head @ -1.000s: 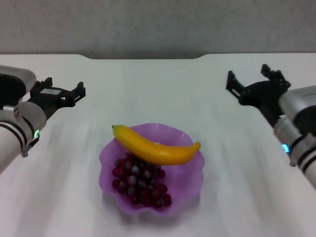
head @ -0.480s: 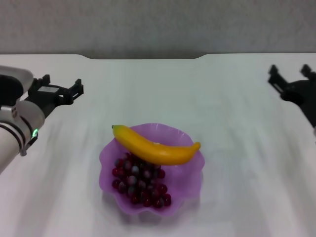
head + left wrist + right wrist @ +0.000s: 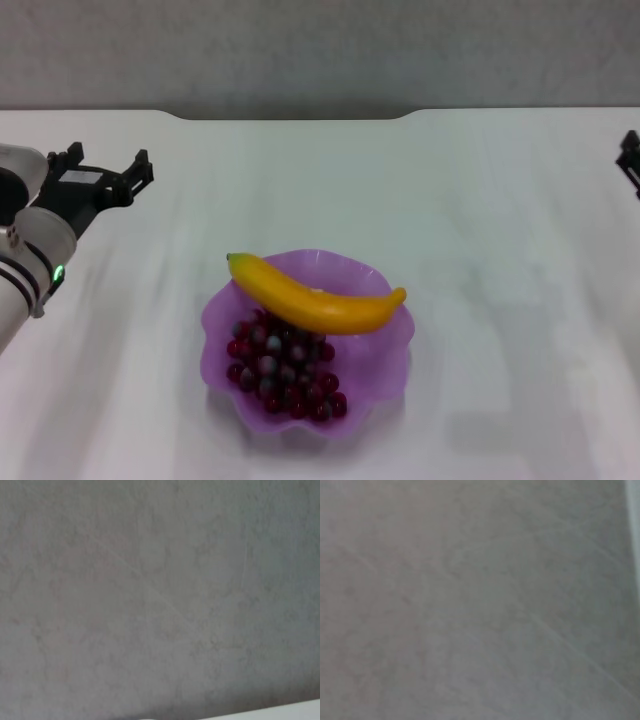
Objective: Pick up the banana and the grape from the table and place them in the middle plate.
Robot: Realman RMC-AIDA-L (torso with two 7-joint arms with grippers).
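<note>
Both fruits sit in the middle plate [image 3: 385,375] at the centre of the table [image 3: 480,220]: the banana [image 3: 315,298] lies across its far half, and the grape [image 3: 283,368] bunch is heaped on the near side, just under it. My left gripper [image 3: 106,170] hangs empty over the table's left side, fingers apart and well clear of the plate. My right gripper [image 3: 630,160] shows only as a sliver at the right edge, and I cannot tell how its fingers stand.

No readable text, label, brand, number or sign anywhere in the head view or either wrist view.
</note>
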